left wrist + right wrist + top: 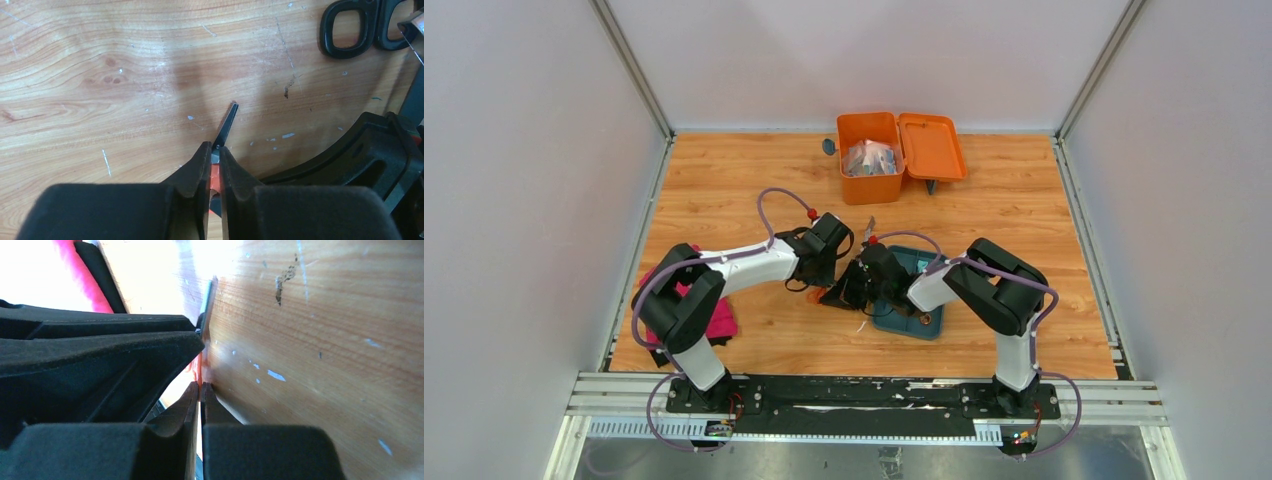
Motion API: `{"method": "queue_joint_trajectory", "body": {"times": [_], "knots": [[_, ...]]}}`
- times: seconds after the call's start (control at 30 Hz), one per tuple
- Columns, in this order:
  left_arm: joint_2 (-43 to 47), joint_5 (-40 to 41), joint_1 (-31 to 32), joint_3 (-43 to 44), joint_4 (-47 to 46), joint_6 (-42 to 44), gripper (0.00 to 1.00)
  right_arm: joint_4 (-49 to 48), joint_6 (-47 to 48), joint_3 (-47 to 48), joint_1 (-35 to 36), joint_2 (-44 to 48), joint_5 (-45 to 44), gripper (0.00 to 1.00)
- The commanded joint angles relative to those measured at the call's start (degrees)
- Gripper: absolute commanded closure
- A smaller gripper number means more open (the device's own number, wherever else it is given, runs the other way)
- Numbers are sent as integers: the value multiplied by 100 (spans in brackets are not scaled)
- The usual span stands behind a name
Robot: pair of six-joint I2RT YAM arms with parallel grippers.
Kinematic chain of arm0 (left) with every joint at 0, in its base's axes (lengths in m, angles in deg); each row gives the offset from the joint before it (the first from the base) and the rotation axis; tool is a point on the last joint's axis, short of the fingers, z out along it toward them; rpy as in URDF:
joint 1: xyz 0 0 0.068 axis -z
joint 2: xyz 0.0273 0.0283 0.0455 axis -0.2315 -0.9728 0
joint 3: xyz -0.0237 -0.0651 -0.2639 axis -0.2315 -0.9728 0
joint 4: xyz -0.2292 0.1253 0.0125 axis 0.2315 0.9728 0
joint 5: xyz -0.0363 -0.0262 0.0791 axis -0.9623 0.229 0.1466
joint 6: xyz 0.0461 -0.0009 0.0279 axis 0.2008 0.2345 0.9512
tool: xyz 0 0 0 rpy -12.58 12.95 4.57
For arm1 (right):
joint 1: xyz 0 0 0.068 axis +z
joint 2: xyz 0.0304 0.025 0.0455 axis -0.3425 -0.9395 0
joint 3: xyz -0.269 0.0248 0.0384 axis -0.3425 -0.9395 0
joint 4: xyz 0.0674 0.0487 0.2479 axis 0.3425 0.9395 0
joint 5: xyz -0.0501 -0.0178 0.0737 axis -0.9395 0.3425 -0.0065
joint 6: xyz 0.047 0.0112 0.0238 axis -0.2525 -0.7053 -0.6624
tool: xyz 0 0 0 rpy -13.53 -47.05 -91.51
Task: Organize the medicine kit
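Nearest my side, a crumpled pink cloth (721, 318) lies by the left arm's base, and a flat teal plastic divided tray (919, 322) sits partly under the right arm. Just beyond, over the scuffed wood-grain laminate tabletop (1044, 230), my left gripper (215, 159) has its matte black pads clamped on a slim orange-red-handled tool (226, 125), whose dark, narrow metal tip points away from the fingers. The right gripper (200, 390) meets it nose to nose, pads pressed together with a sliver of orange-red at their tips; I cannot tell whether they catch it. The glossy black looped handles of a pair of scissors (350, 27) lie flat nearby. Far off, by the back wall, stands the medicine kit (870, 187), a small orange plastic box with rounded corners, mouth up, clear packets (869, 158) inside. Its hinged lid (932, 147) lies open flat to the right, so the long axis runs left to right. Bare board lies between kit and grippers, and both side walls stand well apart from it.
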Motion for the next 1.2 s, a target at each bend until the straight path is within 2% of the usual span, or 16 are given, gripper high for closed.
{"method": "queue_joint_trajectory", "body": {"times": [0.0, 0.2, 0.3, 0.53, 0.7, 0.8, 1.03, 1.17], "knots": [[325, -57, -12, 213, 256, -79, 79, 611, 365, -31, 38, -94, -376, 100], [1035, 276, -38, 758, 806, 34, 42, 918, 593, -14, 45, 208, -417, 100], [1405, 514, -47, 978, 1046, 118, 32, 1099, 791, 30, 47, 395, -426, 100], [2415, 1057, -65, 674, 1253, 367, 25, 2228, 1658, 303, 45, 1402, -446, 100], [3255, 1290, -73, 49, 1199, 347, 18, 3493, 2438, 402, -49, 2598, -661, 100], [3583, 1313, -73, -151, 1206, 309, 11, 4452, 2848, 318, -309, 3310, -653, 100], [3742, 1311, -73, -326, 1222, 166, 7, 6243, 3558, 14, -1051, 4640, -377, 100], [3669, 1230, -73, -376, 1157, 95, 7, 6436, 3547, -402, -1164, 5087, -336, 100]]}}
